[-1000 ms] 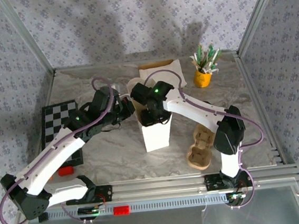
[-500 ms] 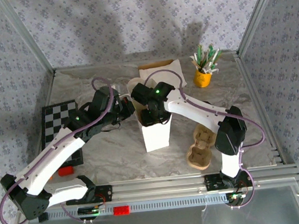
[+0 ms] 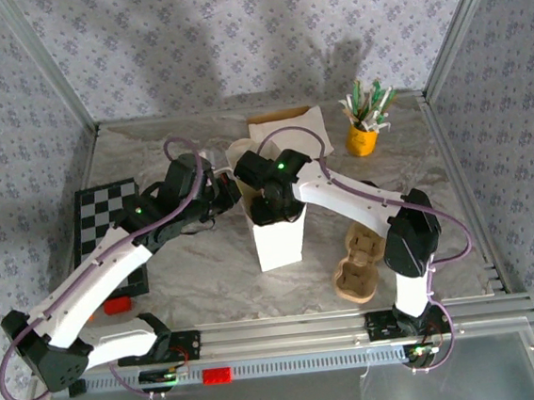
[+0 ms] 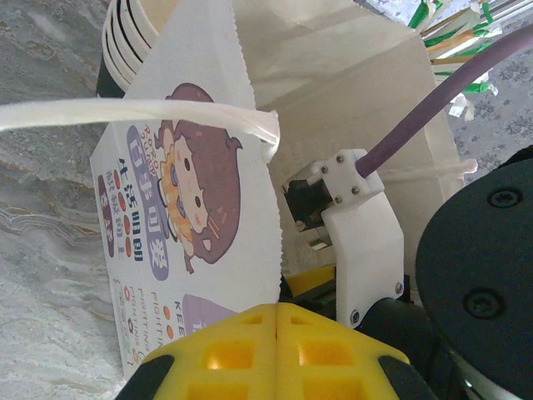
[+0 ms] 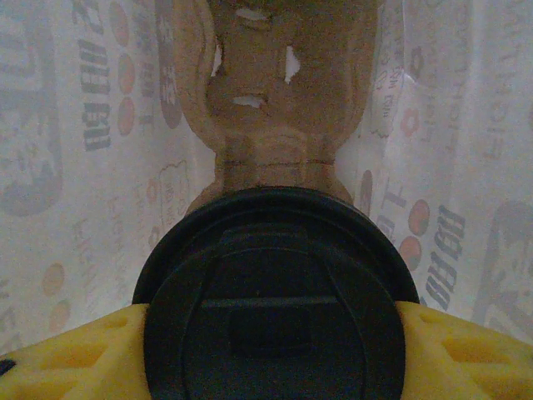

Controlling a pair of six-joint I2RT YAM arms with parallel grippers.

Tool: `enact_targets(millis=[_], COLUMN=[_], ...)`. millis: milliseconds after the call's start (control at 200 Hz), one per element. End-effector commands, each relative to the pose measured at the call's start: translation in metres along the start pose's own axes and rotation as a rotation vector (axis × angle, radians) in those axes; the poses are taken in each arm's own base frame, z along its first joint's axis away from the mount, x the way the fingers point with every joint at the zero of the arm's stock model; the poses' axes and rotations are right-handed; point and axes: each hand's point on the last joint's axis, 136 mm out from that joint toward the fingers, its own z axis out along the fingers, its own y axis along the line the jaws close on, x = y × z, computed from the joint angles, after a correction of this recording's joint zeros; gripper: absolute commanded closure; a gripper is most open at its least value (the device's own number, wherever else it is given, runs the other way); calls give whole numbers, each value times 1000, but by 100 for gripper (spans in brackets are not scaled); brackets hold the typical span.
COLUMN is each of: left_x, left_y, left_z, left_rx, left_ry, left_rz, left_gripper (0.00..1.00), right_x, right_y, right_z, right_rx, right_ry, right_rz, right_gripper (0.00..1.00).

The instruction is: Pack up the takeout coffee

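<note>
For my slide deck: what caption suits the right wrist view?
Right pincer holds the black-lidded takeout coffee inside the white printed bag, above a brown pulp cup carrier.

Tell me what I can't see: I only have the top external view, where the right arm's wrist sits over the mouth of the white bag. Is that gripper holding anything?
Observer: Yes. The right wrist view shows the right gripper closed on a black lid. What is under the lid is hidden.
Operator: Anything else inside the bag?
Observer: A brown cardboard cup carrier sits deeper in the paper bag, beyond the lid.
Operator: And the left gripper?
Observer: The left gripper is shut, apparently on the bag's edge, beside the cartoon print.
</note>
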Motion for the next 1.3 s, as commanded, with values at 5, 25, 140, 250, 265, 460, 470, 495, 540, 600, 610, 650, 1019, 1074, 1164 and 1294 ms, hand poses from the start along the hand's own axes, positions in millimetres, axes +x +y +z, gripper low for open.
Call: enact_targets(millis=[5,25,140,250,265,460,470,495,540,600,610,650,1019,1074,1164,1294], left_x=[-6,-6,-6,-5,-5,-5,-5,-5,-5,-5,-5,-5,-5,-6,-6,-5], left_y=[-9,-9,-9,-9,-9,-10,-10,-10,-10,-10,-10,-10,-11,-11,-11,-11], left_z=[-5,-5,-5,-5,-4,-4,-4,-4,-4,-4,-4,-4,-3,-3,-3,-2], left_rx=[26,27,27,26,26,29,30,28,28,28,28,28,30,27,27,28], left_ry=[-5,-5,-5,-3,-2,0,1,1,1,2,2,1,6,2,1,7], left_rz=[15,15,17,15,15,16,16,16,18,18,18,19,21,21,21,20], left_gripper=[98,98,98,97,97,96,96,96,95,95,95,94,93,93,93,93], right_x=[19,19,19,17,17,18,18,17,16,16,17,16,14,15,15,15], right_y=[0,-1,-2,-4,-4,-5,-5,-5,-5,-6,-6,-6,-8,-9,-10,-9], right_z=[19,20,19,18,18,20,20,20,19,18,18,17,11,12,14,13], right_rx=[16,17,24,28,28,32,33,32,31,35,37,36,42,47,50,45], right_ry=[92,93,90,82,81,80,81,79,75,74,75,72,51,56,60,48], right_rz=[17,18,14,16,16,14,14,14,15,14,14,15,18,18,18,18], right_gripper=[37,37,36,36,36,35,35,35,35,35,35,35,33,33,33,32])
